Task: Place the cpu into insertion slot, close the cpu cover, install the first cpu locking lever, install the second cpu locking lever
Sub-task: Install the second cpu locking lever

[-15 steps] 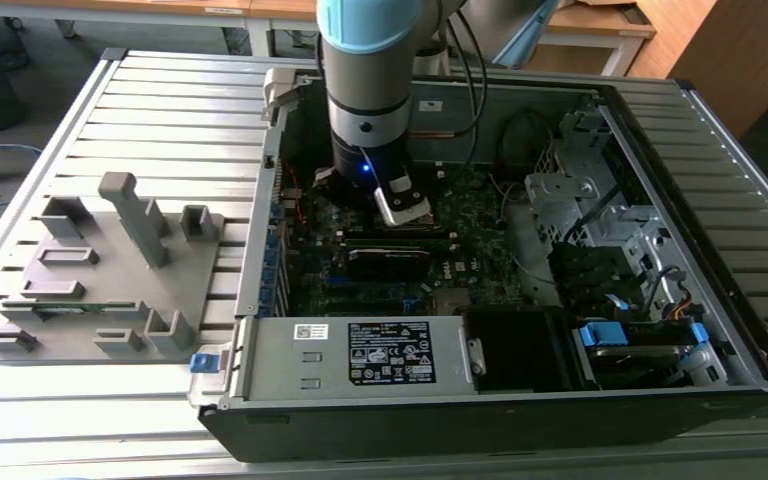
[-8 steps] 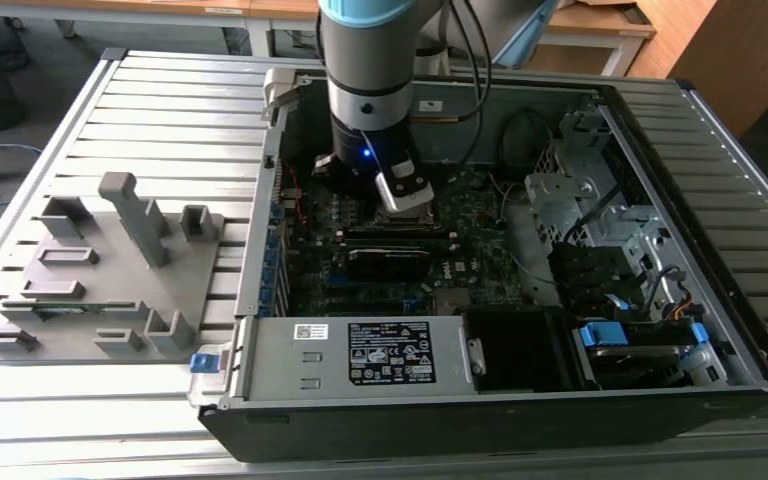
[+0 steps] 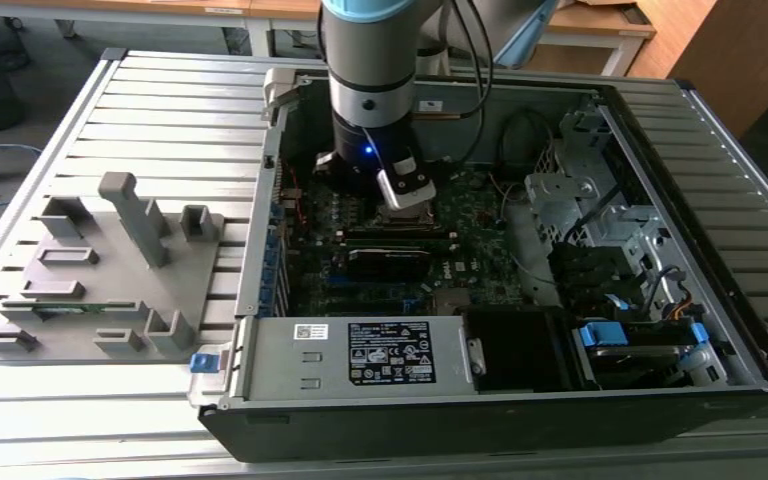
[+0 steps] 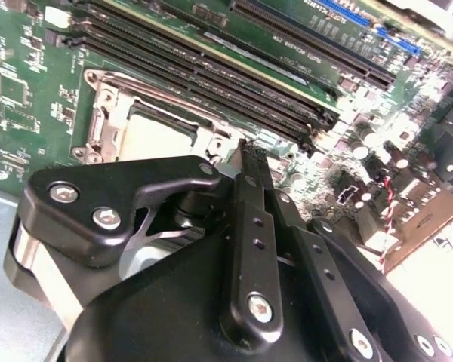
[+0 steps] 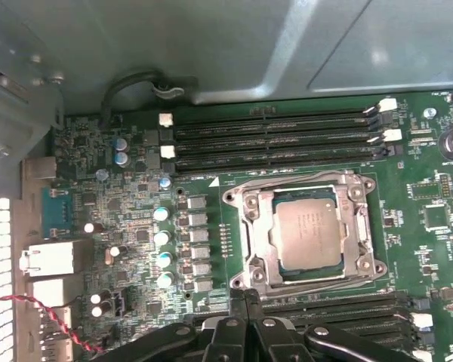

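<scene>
Hovering: your gripper (image 5: 245, 296) sits just beside the insertion slot (image 5: 245, 207), fingers pressed together, holding nothing.
Seated: the cpu (image 5: 308, 228), under the cpu cover (image 5: 359, 226).

So the cpu (image 5: 308, 232) is sitting flat in the insertion slot (image 5: 251, 253), with the silver cpu cover (image 5: 360, 219) framing it. Long black memory slots (image 5: 275, 139) run just past its 12 o'clock side, more at 6. Gripper (image 5: 245, 296) fingers look pressed together right by the socket's corner.
</scene>
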Robot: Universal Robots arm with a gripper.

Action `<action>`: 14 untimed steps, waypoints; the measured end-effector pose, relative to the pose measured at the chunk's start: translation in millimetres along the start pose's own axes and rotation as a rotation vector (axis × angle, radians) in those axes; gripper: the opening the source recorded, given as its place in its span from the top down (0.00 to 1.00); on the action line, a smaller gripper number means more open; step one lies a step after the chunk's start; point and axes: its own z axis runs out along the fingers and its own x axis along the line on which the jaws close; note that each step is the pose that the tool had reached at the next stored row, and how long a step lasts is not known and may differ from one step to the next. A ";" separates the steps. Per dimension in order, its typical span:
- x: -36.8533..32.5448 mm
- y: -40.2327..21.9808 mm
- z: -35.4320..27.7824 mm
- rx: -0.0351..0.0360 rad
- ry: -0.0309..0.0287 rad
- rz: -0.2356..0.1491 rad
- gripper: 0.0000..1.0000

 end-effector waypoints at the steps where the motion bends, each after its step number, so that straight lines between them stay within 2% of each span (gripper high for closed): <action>1: -2.5 0.3 0.2 0.0000 0.0001 0.000 0.89; 7: -19.5 2.0 1.2 0.0001 0.0017 0.000 0.89; 10: -21.9 2.8 1.4 0.0002 0.0017 0.000 0.89; 14: -21.4 8.0 2.2 0.0002 0.0016 0.000 0.89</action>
